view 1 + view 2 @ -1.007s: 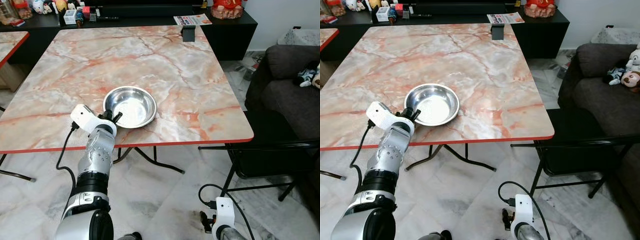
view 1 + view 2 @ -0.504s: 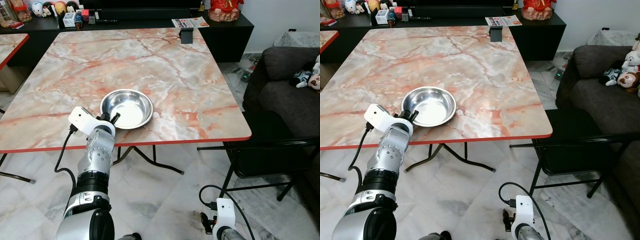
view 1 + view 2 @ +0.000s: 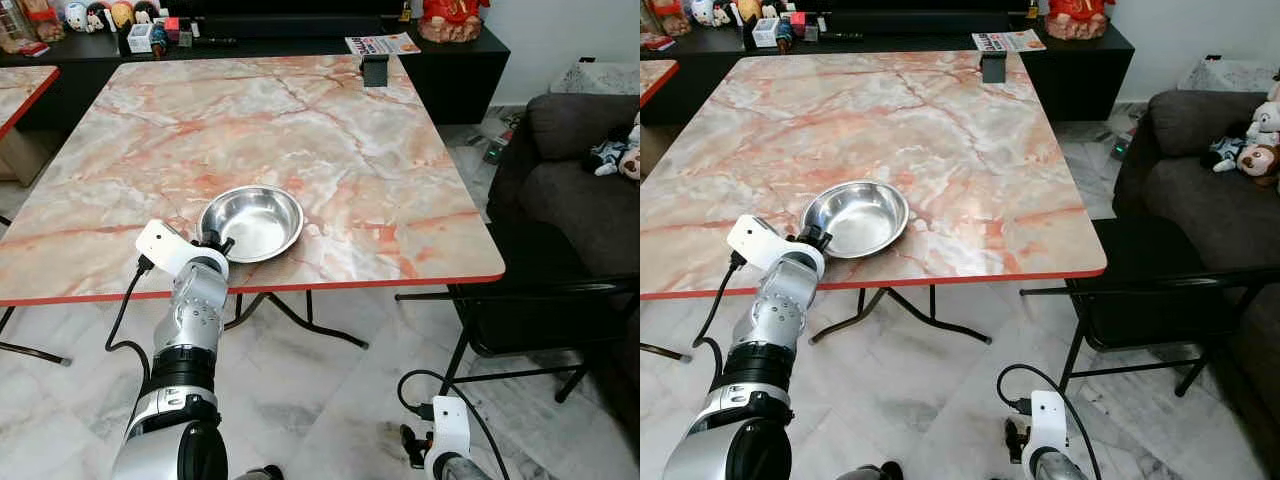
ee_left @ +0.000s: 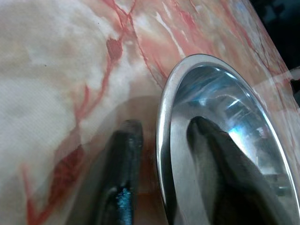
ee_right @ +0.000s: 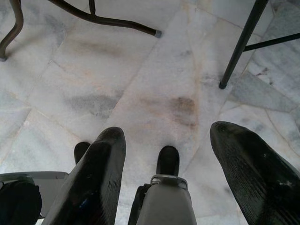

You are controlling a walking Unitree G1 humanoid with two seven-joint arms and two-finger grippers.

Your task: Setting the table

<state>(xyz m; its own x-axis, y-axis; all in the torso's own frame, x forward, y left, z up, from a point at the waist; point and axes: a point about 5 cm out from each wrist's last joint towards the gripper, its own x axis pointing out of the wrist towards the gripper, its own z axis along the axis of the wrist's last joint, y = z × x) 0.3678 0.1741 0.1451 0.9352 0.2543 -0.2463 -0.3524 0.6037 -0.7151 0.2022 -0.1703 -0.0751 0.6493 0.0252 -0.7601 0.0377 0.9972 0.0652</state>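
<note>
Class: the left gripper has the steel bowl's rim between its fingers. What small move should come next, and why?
Probably open the fingers and back off. The left gripper straddles the steel bowl's near rim, one finger inside, and the bowl seems to rest on the table near its front edge.

My own left wrist is beside the near rim of the steel bowl (image 3: 251, 222), my left gripper (image 4: 161, 154) visible there.

L gripper (image 4: 159, 187) raised fwd, fingers partly open — R gripper (image 5: 171, 178) hangs low, fingers spread.
</note>
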